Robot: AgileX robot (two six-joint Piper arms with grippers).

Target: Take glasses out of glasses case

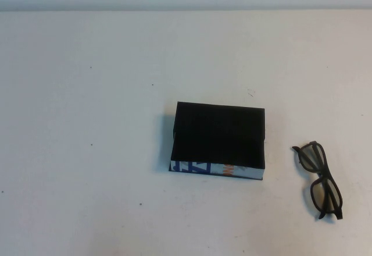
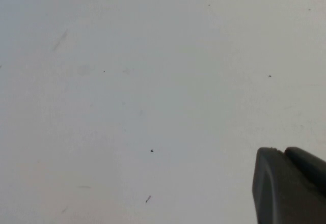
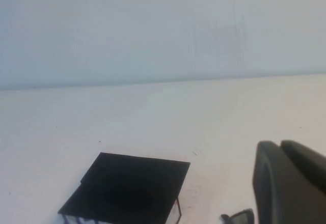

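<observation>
Left wrist view: mostly bare white surface [image 2: 153, 81], w/ a few tiny dark specks and faint scuffs. Left gripper [image 2: 290, 186] shows only as a dark rounded piece at one corner of the frame, above the surface, nothing near it. Two dark parts sit side by side there, touching or nearly so.

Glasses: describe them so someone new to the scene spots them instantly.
On the white table, right of the central black glasses case and apart from it, lie the glasses. They alone are thin-outlined: black frames, tinted squarish lenses. The left gripper and right gripper hold nothing.
</observation>
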